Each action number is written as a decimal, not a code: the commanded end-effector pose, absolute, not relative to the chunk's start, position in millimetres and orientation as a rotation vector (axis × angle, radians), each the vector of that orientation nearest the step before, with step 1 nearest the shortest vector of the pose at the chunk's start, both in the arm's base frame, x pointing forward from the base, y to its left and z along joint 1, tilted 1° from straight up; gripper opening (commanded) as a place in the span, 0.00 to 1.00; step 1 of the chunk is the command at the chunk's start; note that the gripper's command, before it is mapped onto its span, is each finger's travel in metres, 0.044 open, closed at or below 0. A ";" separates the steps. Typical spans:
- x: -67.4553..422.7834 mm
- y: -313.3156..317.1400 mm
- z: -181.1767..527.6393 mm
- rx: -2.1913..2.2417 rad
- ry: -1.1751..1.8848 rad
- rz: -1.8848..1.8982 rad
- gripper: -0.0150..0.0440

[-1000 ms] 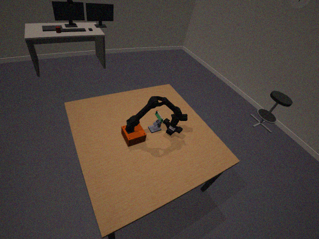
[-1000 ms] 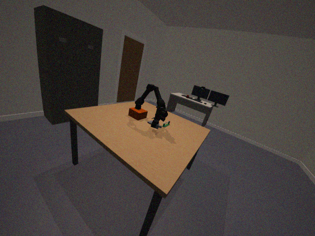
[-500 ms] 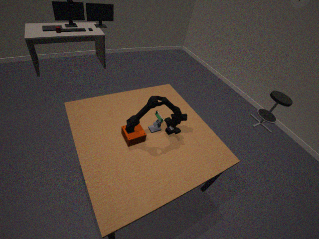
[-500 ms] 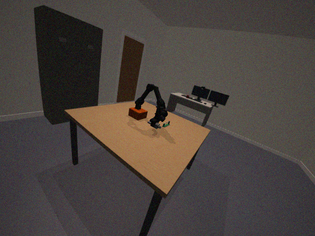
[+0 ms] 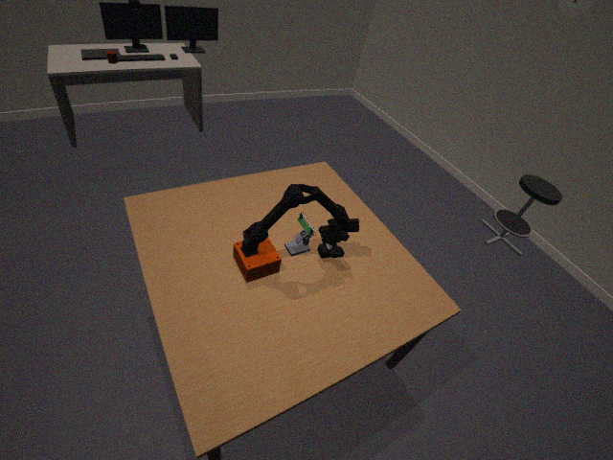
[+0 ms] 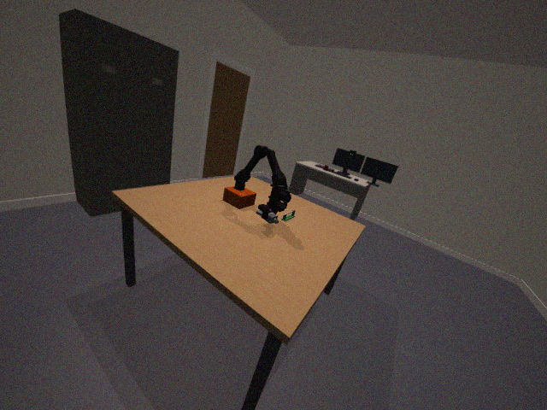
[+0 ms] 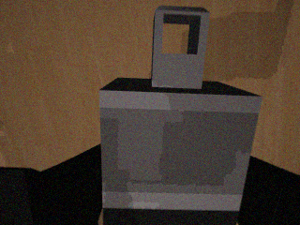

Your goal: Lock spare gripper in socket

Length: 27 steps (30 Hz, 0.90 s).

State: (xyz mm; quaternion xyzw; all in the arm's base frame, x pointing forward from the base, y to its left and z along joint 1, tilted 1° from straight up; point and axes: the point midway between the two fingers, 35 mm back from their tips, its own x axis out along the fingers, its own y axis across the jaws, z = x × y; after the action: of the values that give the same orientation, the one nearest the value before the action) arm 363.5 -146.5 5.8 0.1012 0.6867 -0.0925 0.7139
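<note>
Mount and orange base close beside the claw; open table elsewhere.

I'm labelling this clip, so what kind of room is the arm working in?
Likely an office or lab room: a desk with two monitors and keyboard, a stool by the wall, and the arm on a wooden table.

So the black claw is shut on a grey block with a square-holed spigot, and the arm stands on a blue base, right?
Not blue: the top view shows the arm on an orange box-shaped base. The black claw is indeed shut on the grey block with a square-holed spigot.
</note>
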 end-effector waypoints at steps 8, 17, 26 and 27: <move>364.5 -146.4 -22.6 0.273 1.505 -0.260 0.25; 365.6 -146.7 -30.8 0.273 1.505 -0.260 0.25; 365.0 -145.9 -34.6 0.273 1.511 -0.253 0.43; 365.0 -145.9 -34.6 0.273 1.511 -0.253 0.48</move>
State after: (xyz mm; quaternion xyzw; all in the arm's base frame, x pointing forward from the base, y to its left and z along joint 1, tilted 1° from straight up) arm 364.4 -145.6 -36.7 0.1233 0.6831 -0.1139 0.7107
